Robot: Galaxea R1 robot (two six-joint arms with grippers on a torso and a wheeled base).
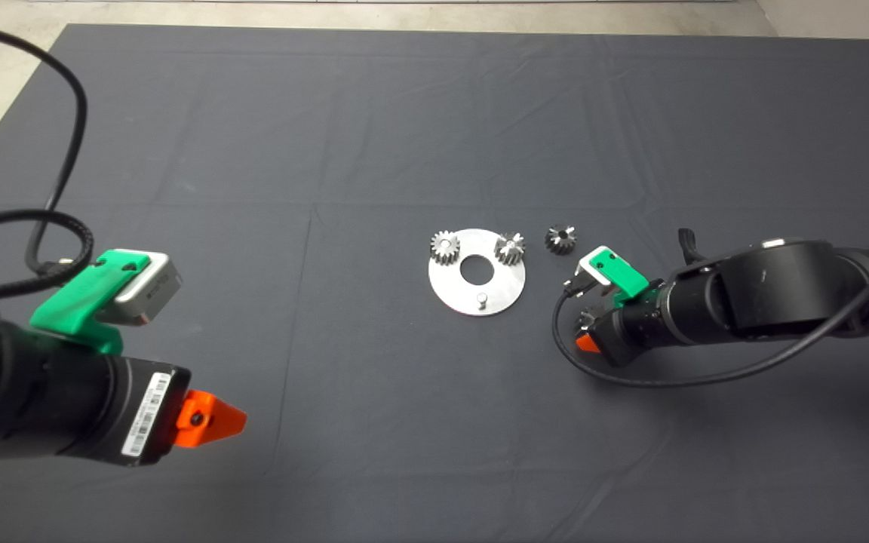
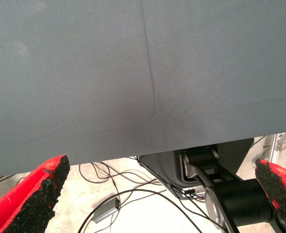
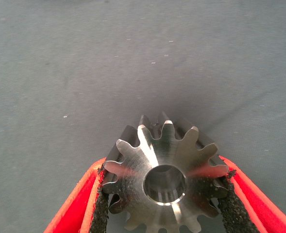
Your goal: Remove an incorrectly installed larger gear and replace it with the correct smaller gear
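Observation:
My right gripper [image 3: 164,204] is shut on the larger gear [image 3: 164,170], its shiny star-like face and centre bore toward the camera, above bare mat. In the head view this gripper [image 1: 585,335] is just right of the round silver plate [image 1: 453,290], and the arm hides the larger gear. The plate carries two small bright gears, one [image 1: 445,247] on the left and one [image 1: 510,247] on the right, and a bare pin [image 1: 483,300] at its near edge. The smaller gear [image 1: 560,239] lies on the mat right of the plate. My left gripper [image 1: 212,418] waits open and empty at the lower left.
The left wrist view shows the mat's edge [image 2: 133,155] with floor cables and robot base beyond. A black cable [image 1: 668,377] loops under the right arm. The dark mat [image 1: 329,151] spreads around the plate.

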